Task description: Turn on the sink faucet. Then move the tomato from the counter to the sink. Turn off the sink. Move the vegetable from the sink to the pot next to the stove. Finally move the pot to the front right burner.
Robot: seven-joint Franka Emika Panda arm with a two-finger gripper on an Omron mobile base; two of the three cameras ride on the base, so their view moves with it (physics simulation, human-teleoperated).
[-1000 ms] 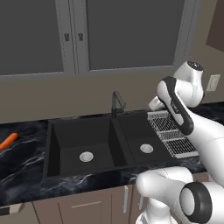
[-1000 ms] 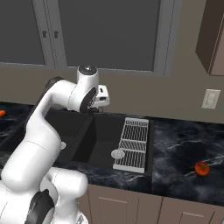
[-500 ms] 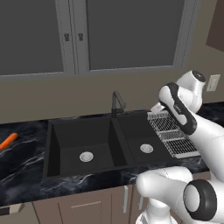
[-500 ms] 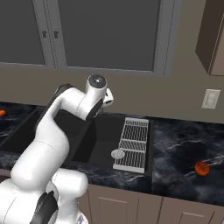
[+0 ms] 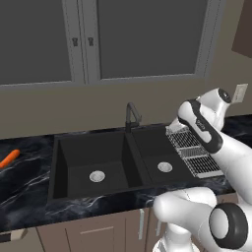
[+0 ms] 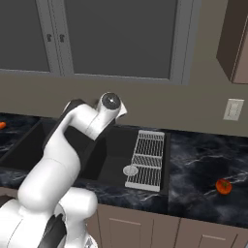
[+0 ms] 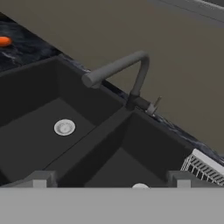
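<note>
1. The thin dark metal gooseneck faucet (image 7: 131,76) stands at the far rim of the matte black double-basin sink (image 5: 78,162), on the divider between the basins; its small lever (image 7: 155,105) sticks out at the base and no water is visible.
2. The two-finger gripper (image 7: 109,178) hovers above the sink's right basin, apart from the faucet, its jaws spread wide and holding nothing.
3. The small round red-orange tomato (image 6: 223,186) lies far right on the glossy black marble counter (image 6: 203,169), beyond the white wire rack (image 6: 147,160); a long orange carrot (image 5: 9,158) lies far left.
4. Risk: the lever is small, so a slightly off approach could knock the spout or slide past without opening the water.
5. Compared with a second ago, the arm has swung rightward and lower; nothing else has moved.
</note>
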